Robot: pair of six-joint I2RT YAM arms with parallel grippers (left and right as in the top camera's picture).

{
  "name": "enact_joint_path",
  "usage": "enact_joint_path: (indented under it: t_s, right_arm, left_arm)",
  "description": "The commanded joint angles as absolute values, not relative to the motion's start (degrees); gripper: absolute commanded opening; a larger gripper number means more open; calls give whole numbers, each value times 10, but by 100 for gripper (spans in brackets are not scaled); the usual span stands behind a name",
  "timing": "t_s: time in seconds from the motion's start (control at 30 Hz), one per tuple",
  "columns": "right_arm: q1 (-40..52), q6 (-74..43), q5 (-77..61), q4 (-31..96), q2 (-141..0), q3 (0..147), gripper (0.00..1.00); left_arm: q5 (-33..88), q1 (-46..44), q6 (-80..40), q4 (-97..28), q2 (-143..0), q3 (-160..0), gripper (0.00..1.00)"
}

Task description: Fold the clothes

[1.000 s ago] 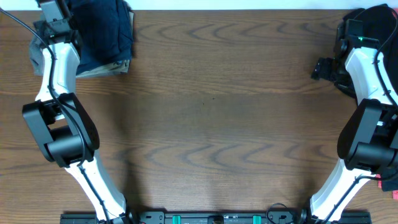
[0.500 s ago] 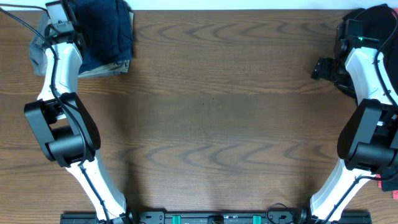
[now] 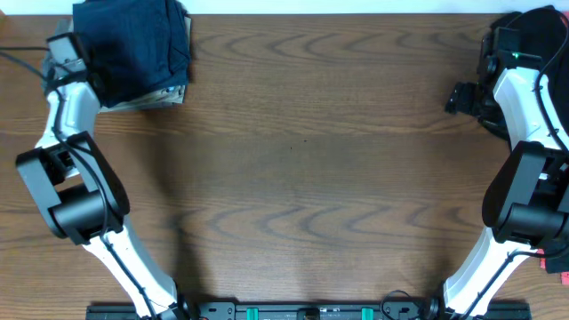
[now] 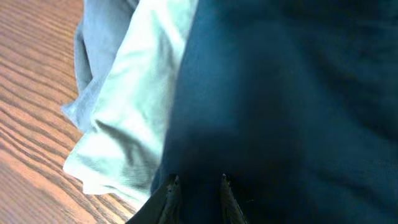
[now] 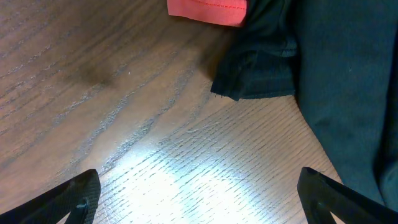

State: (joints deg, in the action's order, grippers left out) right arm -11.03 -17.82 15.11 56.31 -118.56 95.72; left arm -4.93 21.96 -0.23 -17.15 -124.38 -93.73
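Observation:
The clothes lie in two heaps. At the far left corner, dark navy shorts [image 3: 138, 44] rest on a pale khaki garment [image 3: 156, 96]. My left gripper [image 3: 78, 52] is at the navy pile's left edge. In the left wrist view its fingers [image 4: 199, 182] stand narrow, closing at the navy fabric [image 4: 286, 93], with the pale cloth [image 4: 127, 106] beside it. At the far right corner lies a black garment [image 3: 533, 27]. My right gripper [image 5: 199, 199] hovers wide open over bare wood, beside the black cloth [image 5: 336, 62] and a coral-red piece [image 5: 208, 9].
The wooden table [image 3: 302, 178] stretches between the two heaps. The far table edge runs just behind both piles. Both arms rise from the near edge along the left and right sides.
My left gripper has lowered and is closing at the navy fabric. The right arm has not moved.

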Motion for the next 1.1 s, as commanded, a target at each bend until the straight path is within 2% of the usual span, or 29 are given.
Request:
enact_joint_path:
  t_s: [0.0,0.13,0.27,0.6,0.87,1.07]
  right_arm:
    - [-104,-188,156,564,-1188,958,99]
    - [-105,-189,156,564,-1188,958,99]
    - [-105,-188,156,564,-1188,958,99]
    - [-105,-189,156,564,-1188,958,99]
    - [-105,-189,156,564,-1188,958,99]
    - [-105,-189,156,564,-1188,958,99]
  left_arm:
    - [-25,229,-5,-184,-1244,-928,24]
    - [-25,236,-5,-204,-1239,-928,24]
    - [-25,232,-12,-207,-1207,-928,6]
    - [-21,184,-34,-114,-1113,-928,6]
    - [-21,170,-33,-89,-1195,-928,6]
    - [-21,175,-33,-117,-1263,-928,6]
